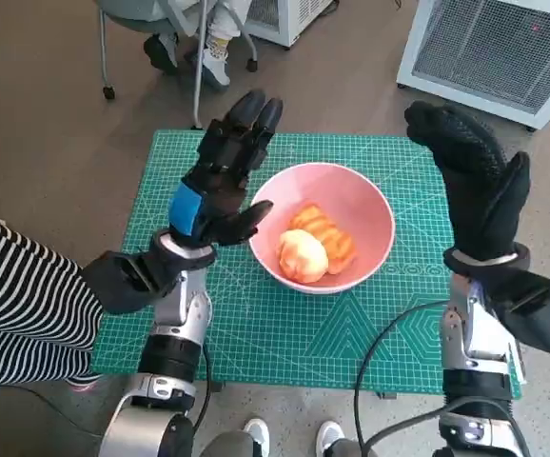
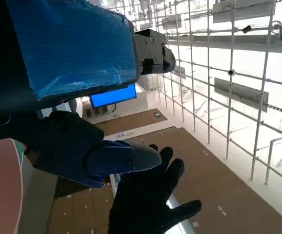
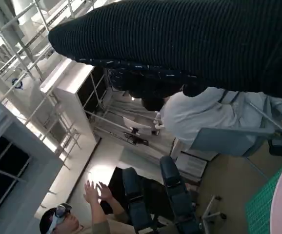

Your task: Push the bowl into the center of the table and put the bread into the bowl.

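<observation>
My head camera is looking steeply down on the green mat. Both wrist cameras are tilting up toward the ceiling; the left one is catching the right hand.

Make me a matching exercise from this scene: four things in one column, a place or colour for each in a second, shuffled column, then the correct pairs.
Things:
1. bowl
2. bread
3. left hand
4. right hand

Descriptions:
A. wears a black knitted glove, raised at the table's right side
B. pink, sitting on the green mat
C. has blue tape on its back, raised beside the bowl
D. lies inside the bowl

Pairs: 1-B, 2-D, 3-C, 4-A
</observation>
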